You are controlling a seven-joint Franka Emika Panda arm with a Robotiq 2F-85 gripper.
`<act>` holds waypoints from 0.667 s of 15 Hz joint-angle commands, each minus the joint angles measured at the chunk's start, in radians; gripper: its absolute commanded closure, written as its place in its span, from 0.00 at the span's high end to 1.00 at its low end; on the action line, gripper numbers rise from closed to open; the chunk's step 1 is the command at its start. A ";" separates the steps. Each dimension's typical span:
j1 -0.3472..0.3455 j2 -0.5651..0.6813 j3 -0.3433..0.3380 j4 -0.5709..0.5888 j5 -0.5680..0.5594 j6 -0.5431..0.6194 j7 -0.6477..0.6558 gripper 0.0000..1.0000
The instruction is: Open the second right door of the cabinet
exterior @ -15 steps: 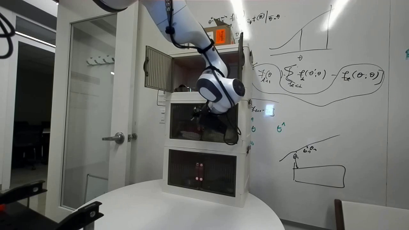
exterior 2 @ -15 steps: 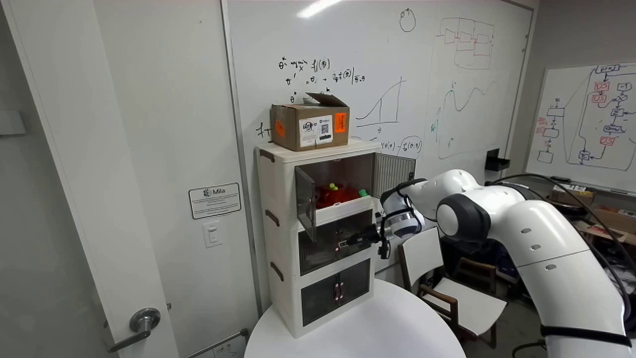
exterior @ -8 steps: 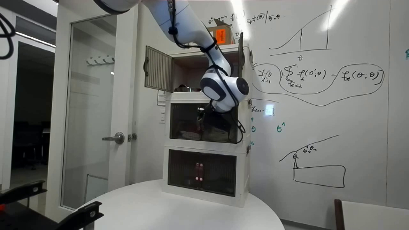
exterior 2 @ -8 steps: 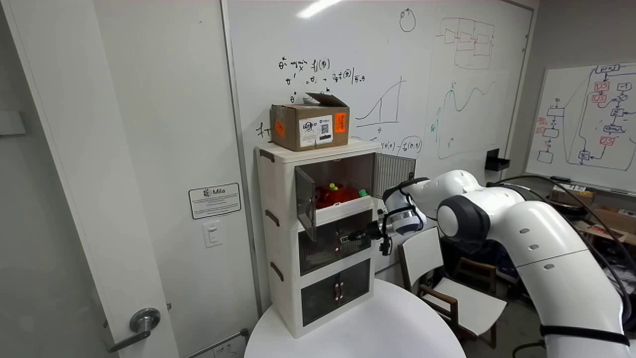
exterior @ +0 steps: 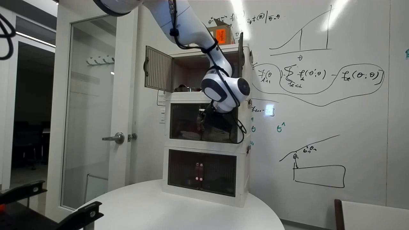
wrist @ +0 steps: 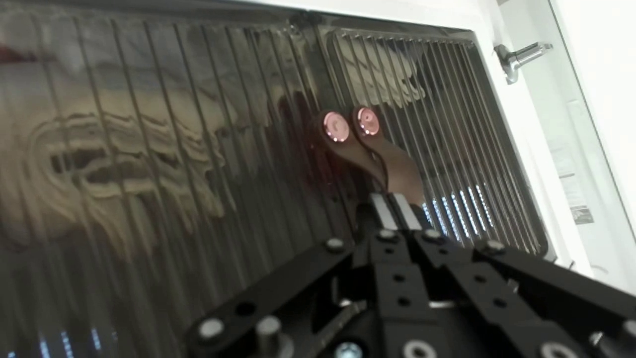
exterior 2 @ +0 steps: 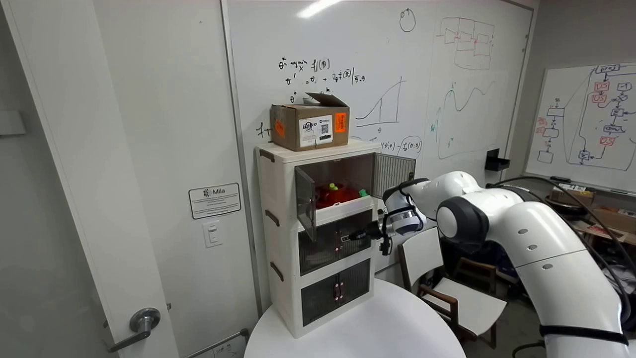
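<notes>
as jaws nearly meet, gripper (wrist: 395, 205) pinches handle (wrist: 359, 157)

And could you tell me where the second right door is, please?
In both exterior views, the second right door sits on the cabinet, middle tier, right half, partly behind the hand.

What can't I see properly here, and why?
One end of each brown handle: behind the jaws, wrist view.
Part of the second right door: behind the arm, an exterior view.
Chair: cut off by the edge, an exterior view.
Box label words: too small, an exterior view.
</notes>
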State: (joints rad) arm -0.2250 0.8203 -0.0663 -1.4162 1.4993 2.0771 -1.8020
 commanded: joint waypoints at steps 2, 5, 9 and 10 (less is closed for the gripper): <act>-0.016 -0.030 0.015 -0.053 0.007 -0.032 -0.036 0.01; -0.025 -0.063 0.016 -0.119 0.020 -0.040 -0.057 0.01; -0.038 -0.108 0.002 -0.205 0.036 -0.060 -0.087 0.01; -0.043 -0.120 -0.003 -0.227 0.041 -0.067 -0.093 0.01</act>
State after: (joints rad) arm -0.2549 0.7621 -0.0634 -1.5304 1.5175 2.0326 -1.8407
